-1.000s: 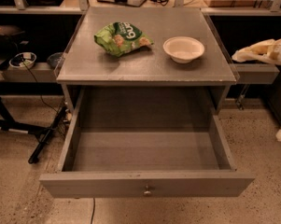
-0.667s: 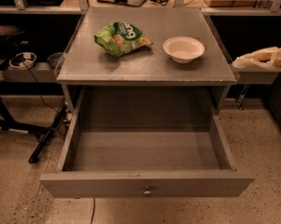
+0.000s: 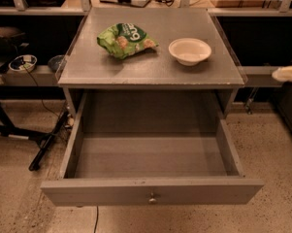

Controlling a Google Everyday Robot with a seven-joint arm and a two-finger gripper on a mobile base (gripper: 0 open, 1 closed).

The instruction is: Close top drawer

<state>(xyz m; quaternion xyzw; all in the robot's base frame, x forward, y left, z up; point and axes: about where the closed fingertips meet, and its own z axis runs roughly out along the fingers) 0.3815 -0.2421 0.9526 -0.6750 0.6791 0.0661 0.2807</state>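
— Where is the wide grey wooden top drawer (image 3: 150, 157)?
— It sticks far out of the grey bench (image 3: 150, 67), toward us.
— What is on top?
— A crinkly green snack bag (image 3: 126, 39) on the left and a round white bowl (image 3: 189, 50) on the right.
— And the pale pincer (image 3: 287, 74)?
— At the right edge, well apart from the drawer. Its jaws are apart.

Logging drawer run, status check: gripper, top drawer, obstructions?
Gripper at far right edge, apart from top drawer. Drawer wide open, empty. Chip bag, bowl on cabinet top, not in the path.

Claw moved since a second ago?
Yes. Against the white bowl, the claw shifted right and down, now at the view's right edge.
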